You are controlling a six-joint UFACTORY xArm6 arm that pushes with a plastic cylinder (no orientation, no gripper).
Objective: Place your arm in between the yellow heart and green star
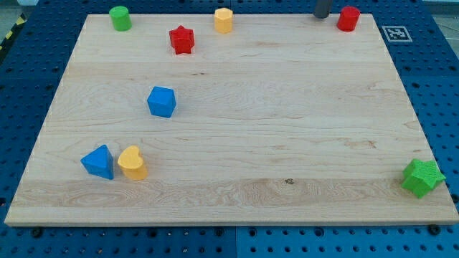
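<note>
The yellow heart [133,162] lies near the view's bottom left, touching or nearly touching a blue triangle [98,161] on its left. The green star [422,178] sits at the board's bottom right corner. The dark rod enters at the view's top edge; my tip [320,16] is at the board's top edge, just left of a red cylinder [348,18]. It is far from both the heart and the star.
A green cylinder [120,18] stands at the top left. A red star [182,39] and a yellow block [224,20] are near the top middle. A blue cube [161,101] sits left of centre. The wooden board [287,129] lies on a blue perforated table.
</note>
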